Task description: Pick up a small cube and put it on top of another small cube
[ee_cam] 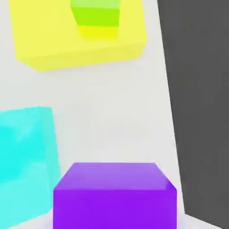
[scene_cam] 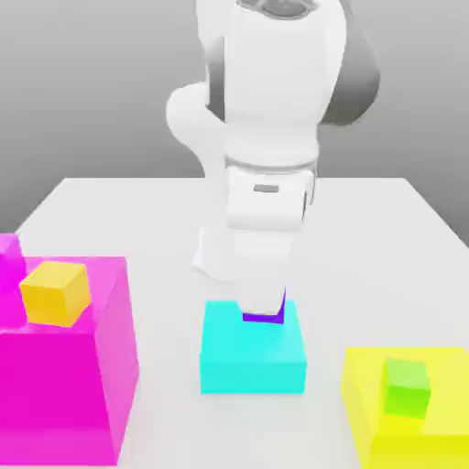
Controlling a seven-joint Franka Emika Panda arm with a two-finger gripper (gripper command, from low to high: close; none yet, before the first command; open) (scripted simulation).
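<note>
Purple and matte, the small cube [scene_cam: 265, 315] sits between the tips of the gripper [scene_cam: 264, 310], which is clenched on it from above; in the exterior view a narrow strip of the cube's lower part shows beneath the white fingers [scene_cam: 263, 284]. The cube is in the air over bare desk, just in front of the cyan block [scene_cam: 253, 353], near the middle of the white desk [scene_cam: 385, 238]. The white arm [scene_cam: 270, 110] descends from the top of the exterior view, with the hand pointing straight down. At the exterior view's left stands a large magenta block [scene_cam: 64, 385], and an orange-yellow cube [scene_cam: 56, 293] rests on its top face. At the exterior view's right stands a yellow block [scene_cam: 412, 430], and a green cube [scene_cam: 406, 387] rests on its top face. The magenta, cyan and yellow blocks are well apart from one another. In the hand view, the purple cube [ee_cam: 115, 197] appears close to the camera, with its top face and one side face visible. Beside it lies a face of the cyan block [ee_cam: 24, 156], and farther off the yellow block [ee_cam: 44, 40] carries the green cube [ee_cam: 95, 12]. Pale desk surface [ee_cam: 112, 112] separates these items, and a dark grey area borders the desk edge.
</note>
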